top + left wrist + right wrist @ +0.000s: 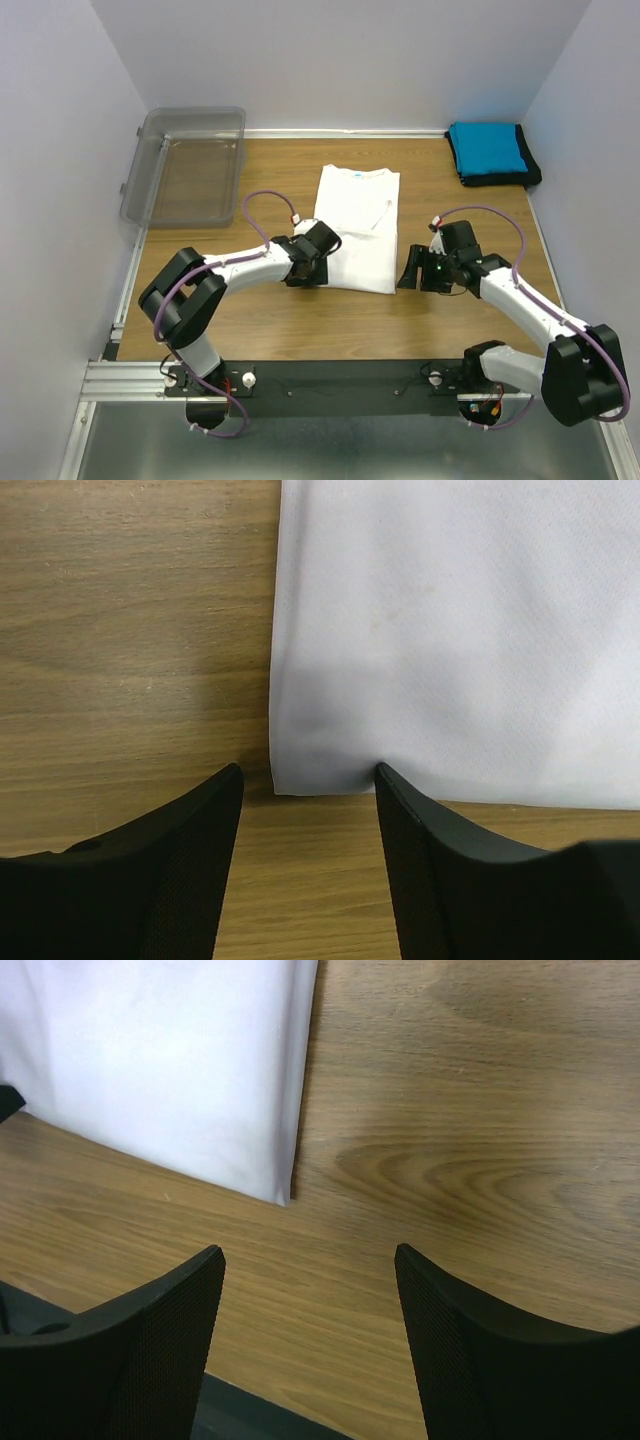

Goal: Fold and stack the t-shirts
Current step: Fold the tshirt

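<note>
A white t-shirt [357, 225] lies flat on the wooden table [300, 325], folded into a long narrow rectangle with its neck toward the back. My left gripper [302, 274] sits at the shirt's near left corner. In the left wrist view the left gripper [308, 770] is open, and its right fingertip [392, 785] meets the hem of the white shirt [450, 630]; the shirt's near left corner is between the fingers. My right gripper [411, 271] hovers beside the near right corner. In the right wrist view the right gripper [308, 1250] stands open over bare wood, apart from the white shirt [170, 1060]. A folded blue shirt [487, 148] rests on a black one [503, 180] at the back right.
A clear plastic bin [187, 165] stands at the back left, partly over the table's edge. White walls close in the back and both sides. A black base rail [330, 375] runs along the near edge between the arm bases.
</note>
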Action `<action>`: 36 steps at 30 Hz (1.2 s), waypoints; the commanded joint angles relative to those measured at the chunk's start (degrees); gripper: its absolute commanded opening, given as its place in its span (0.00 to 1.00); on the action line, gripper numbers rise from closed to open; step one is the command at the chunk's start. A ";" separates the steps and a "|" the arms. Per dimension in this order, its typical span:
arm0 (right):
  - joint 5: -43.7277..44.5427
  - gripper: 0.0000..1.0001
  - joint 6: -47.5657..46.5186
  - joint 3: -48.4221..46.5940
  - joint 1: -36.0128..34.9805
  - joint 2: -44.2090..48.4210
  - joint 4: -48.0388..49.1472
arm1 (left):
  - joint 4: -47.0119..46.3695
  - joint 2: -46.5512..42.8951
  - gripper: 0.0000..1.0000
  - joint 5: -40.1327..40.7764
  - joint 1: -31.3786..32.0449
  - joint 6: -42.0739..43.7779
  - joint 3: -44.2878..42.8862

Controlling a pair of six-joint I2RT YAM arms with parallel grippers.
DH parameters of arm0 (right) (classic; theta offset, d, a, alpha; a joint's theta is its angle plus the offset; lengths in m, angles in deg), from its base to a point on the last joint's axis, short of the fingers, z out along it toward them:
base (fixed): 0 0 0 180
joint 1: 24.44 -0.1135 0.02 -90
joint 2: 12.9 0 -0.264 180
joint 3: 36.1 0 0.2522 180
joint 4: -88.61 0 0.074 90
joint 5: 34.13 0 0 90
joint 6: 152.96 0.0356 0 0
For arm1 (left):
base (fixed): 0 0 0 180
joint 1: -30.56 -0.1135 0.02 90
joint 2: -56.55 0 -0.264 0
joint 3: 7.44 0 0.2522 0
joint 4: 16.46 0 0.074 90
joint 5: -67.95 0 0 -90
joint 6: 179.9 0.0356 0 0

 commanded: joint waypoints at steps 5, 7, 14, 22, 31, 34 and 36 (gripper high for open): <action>9.06 0.76 2.77 -2.63 -5.37 -3.12 -1.34 | 0.71 4.62 0.60 2.48 0.41 -0.35 0.71; 11.61 0.76 3.82 -3.33 -6.86 -4.78 -1.43 | 0.09 4.97 0.58 2.30 0.50 -0.18 0.97; 18.91 0.74 6.90 -5.88 -10.82 -8.74 -1.34 | -0.70 7.78 0.40 1.69 0.76 1.22 0.36; 21.55 0.72 9.01 -7.64 -14.07 -11.03 -1.16 | -0.18 6.29 0.01 -0.68 1.46 1.32 1.94; 23.31 0.61 11.82 -8.78 -17.58 -14.37 -1.25 | 1.32 4.53 0.00 -3.85 4.19 0.79 1.59; 24.27 0.59 12.17 -9.22 -18.29 -15.59 -1.34 | 1.76 4.18 0.00 -4.20 4.72 1.14 1.24; 24.80 0.58 12.17 -9.57 -18.55 -16.21 -1.51 | 1.76 3.83 0.00 -4.20 4.98 1.14 1.33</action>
